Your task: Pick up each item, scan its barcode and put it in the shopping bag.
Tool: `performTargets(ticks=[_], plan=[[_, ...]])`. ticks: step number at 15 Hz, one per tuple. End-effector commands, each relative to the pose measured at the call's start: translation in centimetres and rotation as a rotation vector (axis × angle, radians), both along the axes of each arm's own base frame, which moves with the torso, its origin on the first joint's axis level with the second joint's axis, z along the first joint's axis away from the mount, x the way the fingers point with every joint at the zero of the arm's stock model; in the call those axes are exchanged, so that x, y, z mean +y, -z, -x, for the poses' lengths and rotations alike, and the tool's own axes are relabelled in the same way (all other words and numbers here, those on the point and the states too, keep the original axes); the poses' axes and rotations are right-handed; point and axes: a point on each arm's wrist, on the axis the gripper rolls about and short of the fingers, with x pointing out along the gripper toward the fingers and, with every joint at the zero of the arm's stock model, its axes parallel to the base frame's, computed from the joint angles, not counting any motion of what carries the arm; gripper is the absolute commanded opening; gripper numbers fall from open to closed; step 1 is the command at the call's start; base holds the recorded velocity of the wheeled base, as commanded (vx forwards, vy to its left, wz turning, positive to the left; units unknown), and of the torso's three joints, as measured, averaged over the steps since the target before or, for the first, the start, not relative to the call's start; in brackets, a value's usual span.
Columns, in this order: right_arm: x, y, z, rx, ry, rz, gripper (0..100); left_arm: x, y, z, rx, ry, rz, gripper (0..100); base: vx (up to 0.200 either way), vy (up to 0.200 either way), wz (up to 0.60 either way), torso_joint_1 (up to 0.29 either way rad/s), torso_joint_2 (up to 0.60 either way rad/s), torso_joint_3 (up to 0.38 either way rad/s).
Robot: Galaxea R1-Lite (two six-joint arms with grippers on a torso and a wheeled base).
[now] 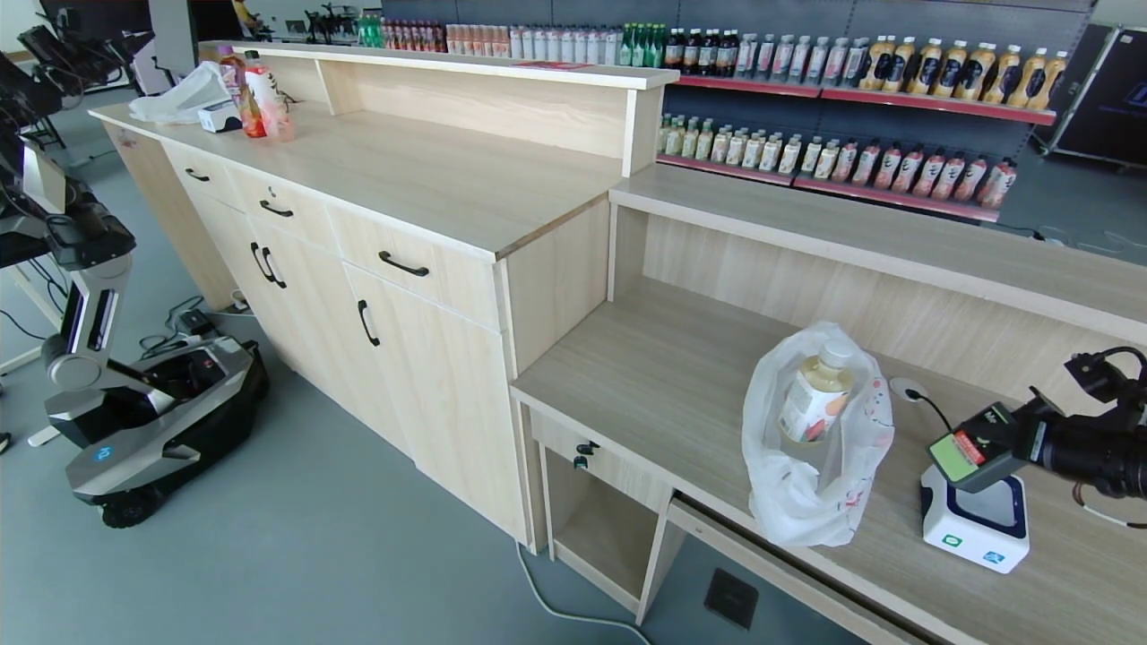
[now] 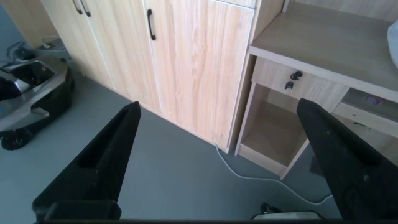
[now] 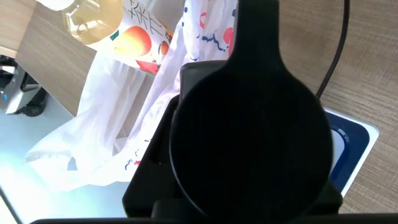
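A white plastic shopping bag [image 1: 811,488] stands on the low desk [image 1: 663,376] with a pale drink bottle [image 1: 814,394] upright inside it. Right of the bag sits a white and blue scanner [image 1: 975,524]. My right gripper [image 1: 996,443] comes in from the right, shut on a dark item with a green face [image 1: 961,454], held just above the scanner. In the right wrist view that item [image 3: 249,143] is a black round shape, with the bag [image 3: 124,124], the bottle [image 3: 99,15] and the scanner [image 3: 356,146] around it. My left gripper [image 2: 217,162] hangs open over the floor, holding nothing.
A tall counter [image 1: 403,170] with drawers and cupboard doors runs left of the desk, carrying another bag and bottles [image 1: 255,94] at its far end. Another robot [image 1: 134,403] stands on the grey floor at left. Shelves of bottles [image 1: 851,107] line the back wall.
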Motion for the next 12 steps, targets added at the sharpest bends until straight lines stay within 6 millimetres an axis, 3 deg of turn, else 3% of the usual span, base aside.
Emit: performTargets(ticks=[1, 12], plan=[[0.14, 0.34, -0.54, 0.005, -0.006, -0.005, 0, 0.00, 0.00, 0.00, 0.000, 0.000, 0.000, 100, 0.000, 0.000, 0.00, 0.000, 0.00, 0.000], [-0.21, 0.50, -1.02, 0.028, 0.062, -0.047, 0, 0.00, 0.00, 0.00, 0.000, 0.000, 0.000, 100, 0.000, 0.000, 0.00, 0.000, 0.00, 0.000]])
